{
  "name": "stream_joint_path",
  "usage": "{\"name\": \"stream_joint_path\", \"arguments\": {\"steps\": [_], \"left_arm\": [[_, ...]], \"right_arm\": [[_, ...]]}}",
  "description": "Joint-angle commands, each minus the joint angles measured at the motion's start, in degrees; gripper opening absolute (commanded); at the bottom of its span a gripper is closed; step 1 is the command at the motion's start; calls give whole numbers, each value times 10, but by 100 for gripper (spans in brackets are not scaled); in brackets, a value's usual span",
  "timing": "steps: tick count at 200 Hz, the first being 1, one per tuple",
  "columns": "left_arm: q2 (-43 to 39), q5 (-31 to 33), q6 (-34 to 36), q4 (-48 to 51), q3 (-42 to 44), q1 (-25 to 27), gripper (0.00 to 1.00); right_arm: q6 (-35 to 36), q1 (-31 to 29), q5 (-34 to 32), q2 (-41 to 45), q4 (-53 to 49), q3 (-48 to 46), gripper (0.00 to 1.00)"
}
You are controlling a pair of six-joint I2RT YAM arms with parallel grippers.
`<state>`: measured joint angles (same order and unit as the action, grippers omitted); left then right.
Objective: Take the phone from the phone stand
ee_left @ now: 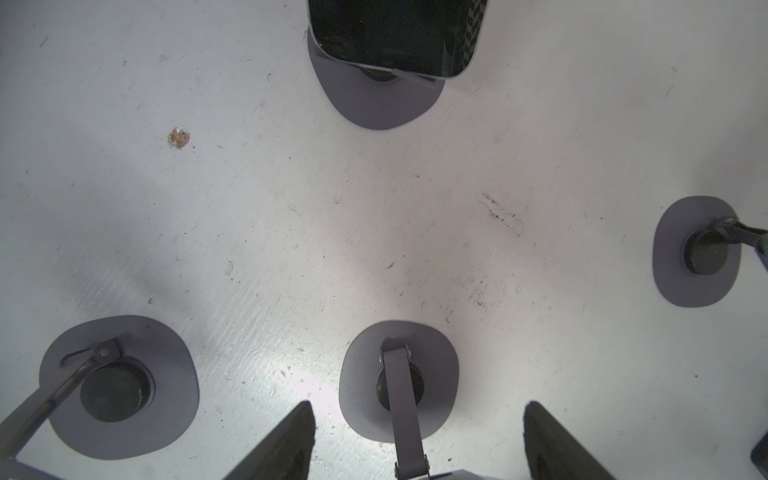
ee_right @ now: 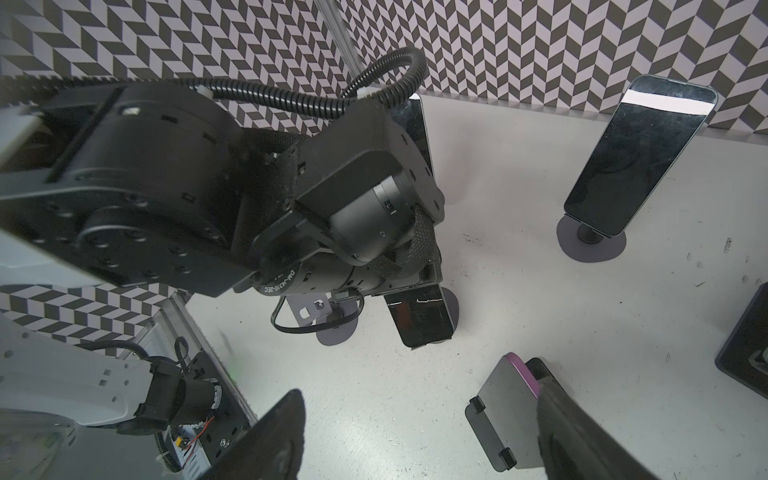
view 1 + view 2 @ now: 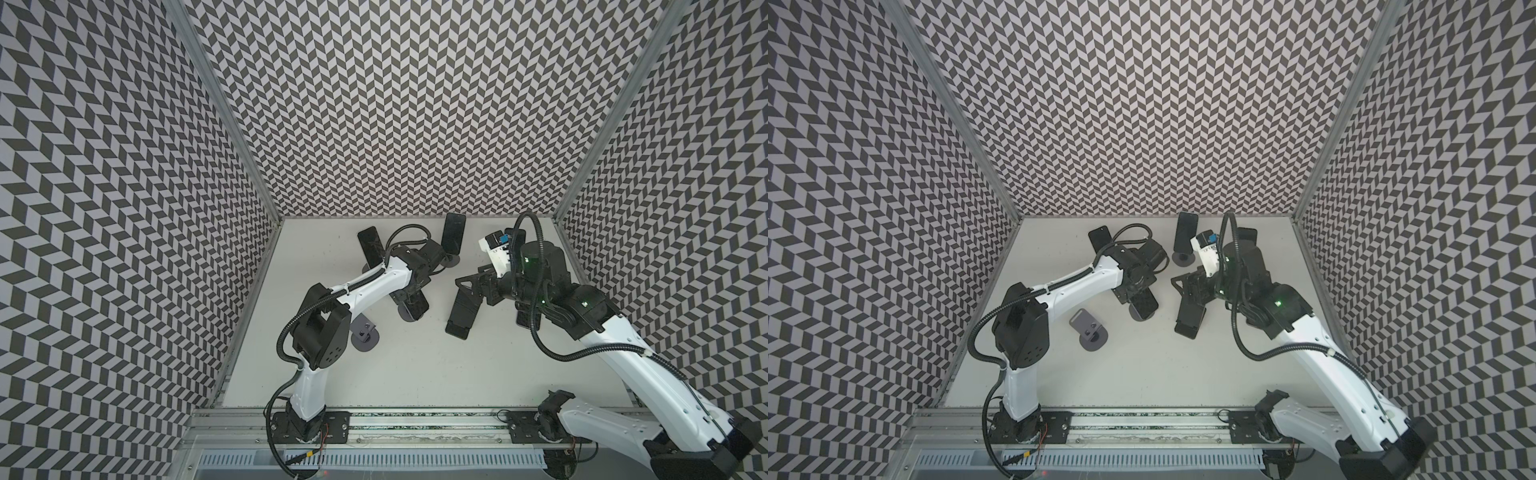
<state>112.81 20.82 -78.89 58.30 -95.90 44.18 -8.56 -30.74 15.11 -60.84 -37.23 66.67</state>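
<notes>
**Q:** Black phone [image 3: 1146,306], centre of a top view, on its stand [image 1: 361,374]: hazard?
**A:** Left fingers [image 1: 286,444] flank it, grasp indeterminate; right fingers [image 2: 270,440] released. Skewed pull could topple stand.

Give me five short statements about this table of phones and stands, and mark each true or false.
1. One stand on the table holds no phone. True.
2. A phone leans on a stand near the back wall. True.
3. The table carries the chevron pattern. False: it is plain white, and the walls carry the pattern.
4. The right claw is shut tight. False: its fingers stand wide apart in the right wrist view.
5. Only one phone is in the scene. False: several show in both top views.
</notes>
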Motion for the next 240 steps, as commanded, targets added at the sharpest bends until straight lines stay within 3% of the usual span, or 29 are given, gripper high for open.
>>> {"name": "stream_joint_path", "arguments": {"steps": [1, 240], "left_arm": [[-28, 13, 5, -3, 5, -2, 79], [-38, 12, 8, -14, 21, -3, 77]], "right_arm": [[4, -2, 6, 0, 25, 6, 85], [3, -3, 9, 5, 23, 5, 84]]}}
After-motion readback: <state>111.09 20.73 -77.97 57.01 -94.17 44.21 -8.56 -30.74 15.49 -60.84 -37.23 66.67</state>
